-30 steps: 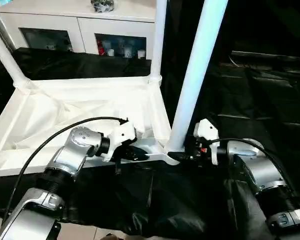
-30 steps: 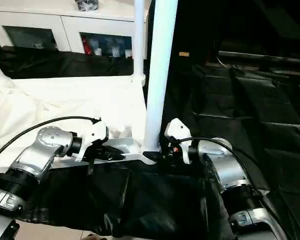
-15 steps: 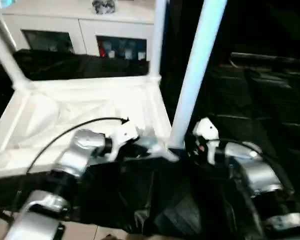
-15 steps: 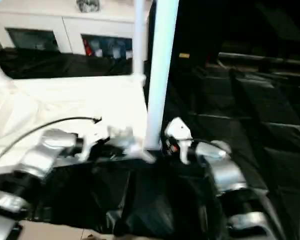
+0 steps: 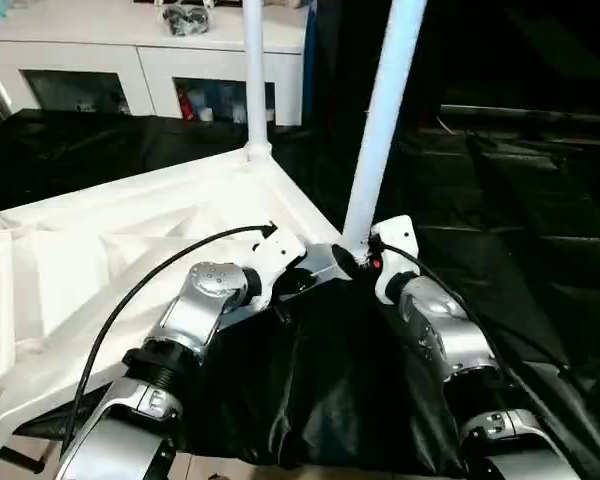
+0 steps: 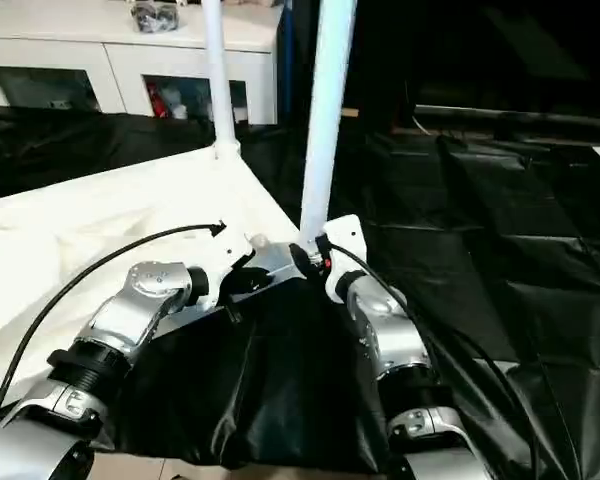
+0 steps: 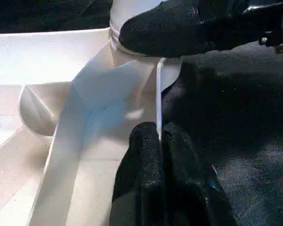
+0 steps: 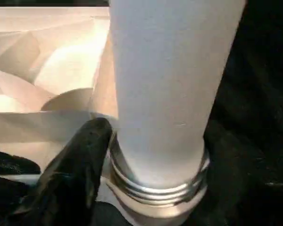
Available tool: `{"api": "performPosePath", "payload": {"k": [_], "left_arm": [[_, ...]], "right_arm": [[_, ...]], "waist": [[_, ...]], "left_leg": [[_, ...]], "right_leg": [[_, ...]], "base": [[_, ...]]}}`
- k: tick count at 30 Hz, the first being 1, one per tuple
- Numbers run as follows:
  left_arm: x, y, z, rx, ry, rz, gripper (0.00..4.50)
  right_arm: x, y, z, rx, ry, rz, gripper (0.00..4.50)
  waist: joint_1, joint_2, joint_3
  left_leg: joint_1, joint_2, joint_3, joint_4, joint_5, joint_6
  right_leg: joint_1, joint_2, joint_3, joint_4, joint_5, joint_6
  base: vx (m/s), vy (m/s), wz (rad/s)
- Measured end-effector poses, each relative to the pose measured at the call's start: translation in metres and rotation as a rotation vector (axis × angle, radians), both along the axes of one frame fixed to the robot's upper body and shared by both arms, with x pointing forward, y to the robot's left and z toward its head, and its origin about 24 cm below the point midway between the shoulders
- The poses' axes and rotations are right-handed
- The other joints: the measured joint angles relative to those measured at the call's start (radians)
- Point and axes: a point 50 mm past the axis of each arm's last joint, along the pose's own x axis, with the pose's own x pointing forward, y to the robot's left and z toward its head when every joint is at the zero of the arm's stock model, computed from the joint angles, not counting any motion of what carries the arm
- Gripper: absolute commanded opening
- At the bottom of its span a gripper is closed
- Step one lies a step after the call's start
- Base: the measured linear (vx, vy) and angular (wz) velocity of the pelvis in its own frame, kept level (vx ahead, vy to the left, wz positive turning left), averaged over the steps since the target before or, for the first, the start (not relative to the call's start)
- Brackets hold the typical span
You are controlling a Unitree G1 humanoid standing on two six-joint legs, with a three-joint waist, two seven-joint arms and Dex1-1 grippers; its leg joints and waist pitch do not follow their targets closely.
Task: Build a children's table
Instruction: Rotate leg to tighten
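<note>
Left pincer (image 7: pixel 159 155) pinches tabletop (image 7: pixel 61 61) rim; right pincer (image 8: pixel 132 155) straddles leg (image 8: pixel 170 84) (threads visible).

Both forearms are built of brushed silver metal segments: a rounded, drum-like silver housing near each wrist, a ribbed black collar behind it, and a blockier silver section toward the near edge with small dark screws and a faint printed marking. The left forearm (image 5: pixel 185 330) carries a thin black cable (image 5: pixel 150 285) that arcs from the near side up to a white plastic wrist casing. The right forearm (image 5: pixel 445 335) has its own black cable looping over a white casing, where a small red spot (image 5: pixel 377 264) shows. The fingers (image 7: pixel 151 188) are matte black with a finely grained, rubbery texture and rounded tips.
</note>
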Motion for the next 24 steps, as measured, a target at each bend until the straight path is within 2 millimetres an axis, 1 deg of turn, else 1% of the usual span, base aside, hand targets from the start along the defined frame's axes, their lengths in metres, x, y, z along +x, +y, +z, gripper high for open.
{"api": "performPosePath", "payload": {"k": [2, 4, 5, 7, 10, 16, 18, 21, 23, 24], "left_arm": [[0.0, 0.003, 0.002, 0.006, -0.003, -0.015, 0.0], [-0.001, 0.005, 0.004, 0.012, -0.005, -0.035, 0.0], [-0.002, 0.006, 0.005, 0.014, -0.004, -0.055, 0.0], [-0.005, 0.009, 0.006, 0.011, -0.003, -0.092, 0.0], [-0.011, 0.016, 0.007, -0.004, 0.002, -0.18, 0.0], [-0.017, 0.031, 0.009, -0.002, 0.032, -0.275, 0.0], [-0.019, 0.037, 0.009, 0.007, 0.049, -0.306, 0.0], [-0.021, 0.042, 0.01, 0.011, 0.065, -0.339, 0.0], [-0.022, 0.042, 0.011, 0.017, 0.065, -0.356, 0.0], [-0.022, 0.042, 0.011, 0.018, 0.067, -0.36, 0.0]], "right_arm": [[0.0, -0.001, 0.001, -0.001, -0.008, 0.036, 3.76], [-0.001, -0.002, 0.002, -0.007, -0.015, 0.067, 3.85], [-0.001, -0.003, 0.003, -0.018, -0.019, 0.09, 4.1], [-0.002, -0.004, 0.004, -0.047, -0.025, 0.149, 4.1], [-0.007, -0.008, 0.008, -0.099, -0.041, 0.288, 4.1], [-0.019, -0.02, 0.013, -0.135, -0.033, 0.496, 4.1], [-0.024, -0.026, 0.016, -0.163, -0.018, 0.592, 4.1], [-0.028, -0.028, 0.017, -0.166, -0.006, 0.669, 4.1], [-0.029, -0.027, 0.018, -0.161, -0.006, 0.693, 3.77], [-0.029, -0.027, 0.019, -0.158, -0.007, 0.696, 3.77]], "waist": [[-0.001, 0.0, 0.0], [0.001, 0.0, 0.0], [0.002, 0.0, 0.0], [0.005, 0.0, 0.0], [0.011, 0.0, 0.001], [0.018, 0.0, 0.001], [0.026, 0.0, 0.001], [0.031, 0.0, 0.002], [0.032, 0.0, 0.002], [0.032, 0.0, 0.002]], "left_leg": [[-0.002, 0.0, 0.0, 0.0, 0.0, 0.0], [-0.004, 0.0, 0.0, -0.001, 0.0, 0.0], [-0.005, 0.0, 0.0, -0.001, 0.0, 0.0], [-0.005, 0.0, 0.0, -0.003, 0.0, 0.0], [-0.007, 0.002, 0.0, -0.004, 0.0, 0.0], [-0.01, 0.002, 0.001, -0.002, 0.0, 0.0], [-0.009, 0.002, 0.001, -0.002, 0.0, 0.0], [-0.009, 0.002, 0.002, -0.001, 0.0, 0.0], [-0.009, 0.002, 0.002, -0.001, 0.0, 0.0], [-0.01, 0.002, 0.002, -0.001, 0.0, 0.0]], "right_leg": [[-0.004, 0.0, 0.0, 0.0, 0.001, 0.0], [-0.007, 0.0, 0.0, 0.001, 0.005, -0.005], [-0.007, 0.0, 0.0, 0.001, 0.006, -0.006], [-0.008, 0.0, 0.0, 0.001, 0.006, -0.006], [-0.009, 0.001, -0.001, 0.001, 0.004, -0.003], [-0.011, 0.001, -0.001, 0.0, 0.003, -0.004], [-0.011, 0.001, -0.001, 0.001, 0.004, -0.004], [-0.01, 0.001, 0.0, 0.001, 0.004, -0.005], [-0.01, 0.001, 0.0, 0.001, 0.004, -0.005], [-0.01, 0.001, 0.0, 0.001, 0.004, -0.005]], "base": [[0.0, 0.0, 0.0], [0.0, 0.0, 0.0], [0.0, 0.0, 0.0], [0.0, 0.0, 0.0], [0.0, 0.0, 0.0], [0.0, 0.0, 0.0], [0.0, 0.0, 0.0], [0.0, 0.0, 0.0], [0.0, 0.0, 0.0], [0.0, 0.0, 0.0]]}}
